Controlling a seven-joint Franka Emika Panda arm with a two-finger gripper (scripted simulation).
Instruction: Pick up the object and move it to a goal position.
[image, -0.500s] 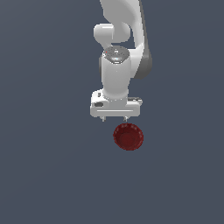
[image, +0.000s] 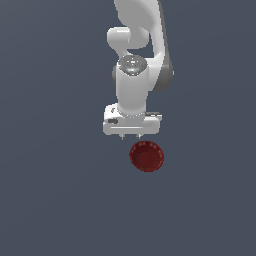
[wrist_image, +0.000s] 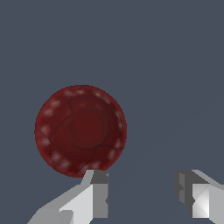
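Spread apart and holding nothing, the gripper has one finger just at the rim of the dark red bowl and the other well clear of it, with bare grey floor between them, so the bowl sits off to one side rather than within the jaws. In the exterior view the gripper points straight down from the white arm, and the bowl rests on the floor just below it, slightly toward the exterior view's right. Its glossy round rim faces up, flat bottom showing inside.
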